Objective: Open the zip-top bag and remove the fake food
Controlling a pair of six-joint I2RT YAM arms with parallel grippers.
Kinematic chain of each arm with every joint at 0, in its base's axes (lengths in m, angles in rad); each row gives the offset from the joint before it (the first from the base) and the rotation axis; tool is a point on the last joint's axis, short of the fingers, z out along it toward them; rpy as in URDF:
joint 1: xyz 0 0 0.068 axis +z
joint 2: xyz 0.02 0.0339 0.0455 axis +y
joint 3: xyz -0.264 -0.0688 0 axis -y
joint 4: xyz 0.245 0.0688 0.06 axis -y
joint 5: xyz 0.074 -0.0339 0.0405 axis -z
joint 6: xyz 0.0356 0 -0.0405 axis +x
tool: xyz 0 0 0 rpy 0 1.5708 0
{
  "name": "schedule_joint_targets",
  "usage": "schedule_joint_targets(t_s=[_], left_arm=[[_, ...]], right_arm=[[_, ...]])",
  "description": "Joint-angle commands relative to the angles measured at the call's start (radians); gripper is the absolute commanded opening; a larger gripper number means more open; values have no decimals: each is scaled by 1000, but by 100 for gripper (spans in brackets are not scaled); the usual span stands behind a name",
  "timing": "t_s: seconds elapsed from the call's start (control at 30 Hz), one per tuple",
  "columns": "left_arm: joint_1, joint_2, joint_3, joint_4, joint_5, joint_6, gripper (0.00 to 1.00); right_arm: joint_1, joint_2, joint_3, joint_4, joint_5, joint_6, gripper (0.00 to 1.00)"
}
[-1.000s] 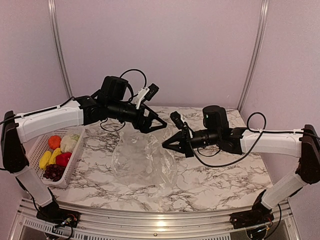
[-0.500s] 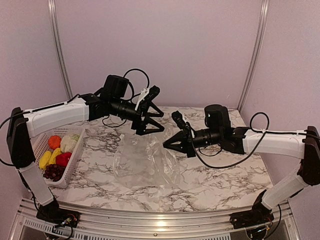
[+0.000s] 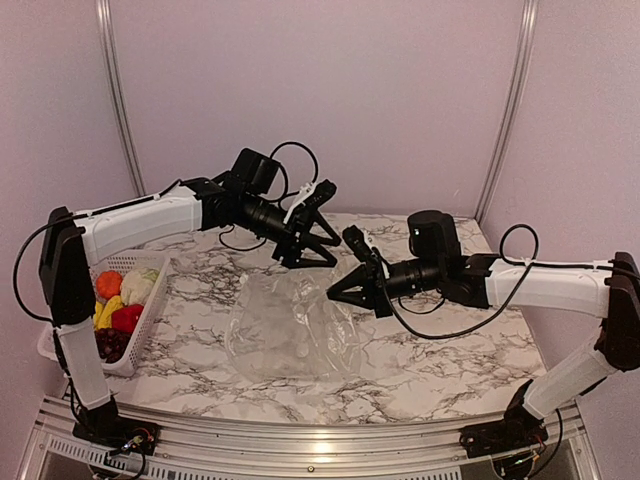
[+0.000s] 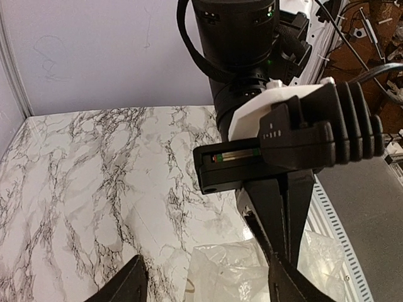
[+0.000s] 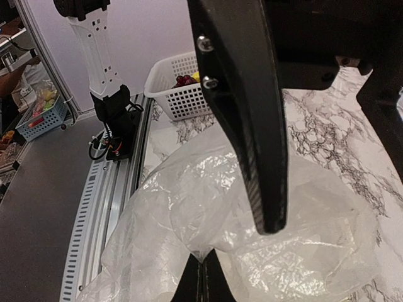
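- The zip-top bag (image 3: 290,335) lies crumpled on the marble table (image 3: 450,350), in the lower middle of the top view, between the two arms
- Its upper right part is pulled up off the table into a peak that meets the tip of the right gripper (image 3: 335,292)
- In the right wrist view, the right gripper (image 5: 201,277) at the bottom edge has its fingers pressed together on a pinch of the clear film, and the bag (image 5: 208,207) spreads out below and to either side
- The left gripper (image 3: 310,262) hovers above the bag's far edge, just beside the right gripper's tip, with its fingers spread and nothing between them
- In the left wrist view, the two black fingers of the left gripper (image 4: 204,286) stand apart at the bottom edge, and a corner of the bag (image 4: 252,277) shows on the table beneath them
- One finger (image 5: 252,126) of the left gripper hangs down large across the top centre of the right wrist view
- The fake food (image 3: 125,300) sits in a white lattice basket (image 3: 143,325) at the left edge of the top view, well apart from the bag
- Orange, cream-white, yellow, red and dark grape-like pieces can be told apart there
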Motion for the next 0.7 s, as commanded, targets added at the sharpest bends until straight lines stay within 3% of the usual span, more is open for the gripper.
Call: schedule_joint_targets(t_s=[0.0, 0.17, 0.33, 0.4, 0.53, 0.67], left_arm=[[-9, 41, 42, -108, 31, 39, 62], [-12, 50, 55, -130, 29, 48, 45], [-1, 39, 60, -157, 32, 67, 0], [10, 22, 40, -119, 28, 26, 0], [54, -46, -42, -12, 29, -63, 0], [114, -139, -168, 186, 35, -199, 0]], right_arm=[[10, -10, 50, -20, -9, -21, 0], [11, -7, 53, -23, -9, -23, 0], [11, -7, 54, -26, -5, -22, 0], [11, -12, 46, -24, 6, -17, 3], [5, -49, 16, -19, 48, 18, 29], [-5, -123, -42, -11, 95, 63, 45]])
